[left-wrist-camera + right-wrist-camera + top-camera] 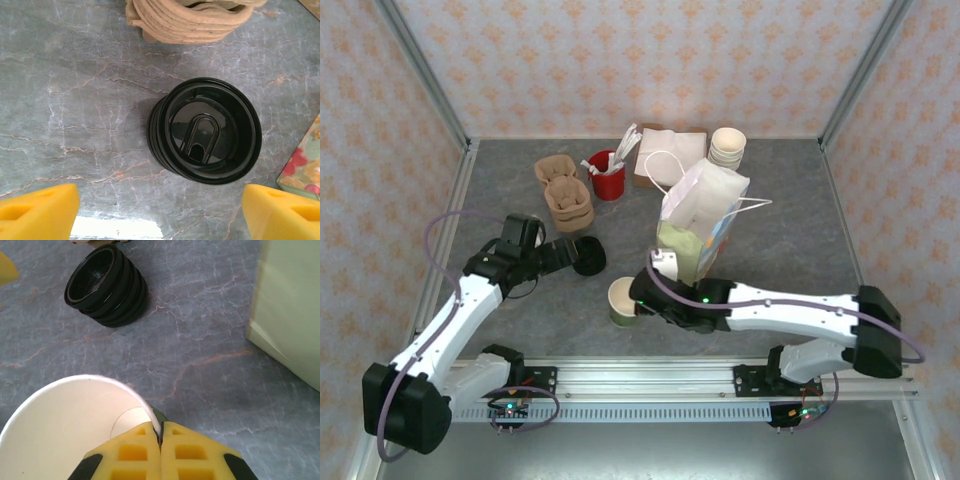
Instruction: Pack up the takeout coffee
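Pressed together, the yellow latticed fingers [132,452] of the right gripper [161,432] are clamped on the thin wall of the takeout coffee cup [60,430], a lidless, dark-sided paper cup, white and empty inside. It is held near the front of the grey marbled tabletop [560,325], beside a pale paper bag [705,215]. A ribbed stack of glossy black plastic lids [205,130] is set just ahead of the left gripper [160,212], its jaws spread wide.

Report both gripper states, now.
Left gripper: open, empty, near the stack of black plastic lids.
Right gripper: shut on the rim of the lidless green paper cup.
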`<control>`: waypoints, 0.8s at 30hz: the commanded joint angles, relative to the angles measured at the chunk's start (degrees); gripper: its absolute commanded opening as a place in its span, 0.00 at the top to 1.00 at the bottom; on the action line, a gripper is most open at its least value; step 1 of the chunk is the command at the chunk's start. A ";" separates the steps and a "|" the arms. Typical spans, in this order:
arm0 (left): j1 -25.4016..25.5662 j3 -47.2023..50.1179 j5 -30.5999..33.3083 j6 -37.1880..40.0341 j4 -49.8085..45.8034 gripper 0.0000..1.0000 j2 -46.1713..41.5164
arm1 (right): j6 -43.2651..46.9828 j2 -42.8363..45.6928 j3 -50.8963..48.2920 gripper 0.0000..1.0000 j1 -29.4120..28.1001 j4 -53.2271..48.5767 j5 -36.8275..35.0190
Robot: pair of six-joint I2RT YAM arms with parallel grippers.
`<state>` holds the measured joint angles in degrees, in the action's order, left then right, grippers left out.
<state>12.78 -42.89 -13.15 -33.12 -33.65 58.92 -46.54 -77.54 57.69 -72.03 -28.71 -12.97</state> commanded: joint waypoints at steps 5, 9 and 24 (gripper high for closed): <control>0.43 -0.32 0.36 -2.65 4.78 0.22 5.85 | -2.46 -8.27 7.27 1.00 2.65 -2.20 -5.21; 0.46 -1.20 0.31 -2.91 6.03 0.31 9.46 | -2.33 -10.74 7.86 1.00 4.21 -2.70 -5.71; 0.44 -3.19 -2.09 -3.61 10.16 0.46 16.49 | -0.46 -14.23 8.58 1.00 7.73 -7.11 -9.44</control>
<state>12.78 -44.47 -14.66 -36.21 -25.21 74.67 -47.77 -91.90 65.39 -64.95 -32.93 -19.00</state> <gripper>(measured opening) 0.545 0.041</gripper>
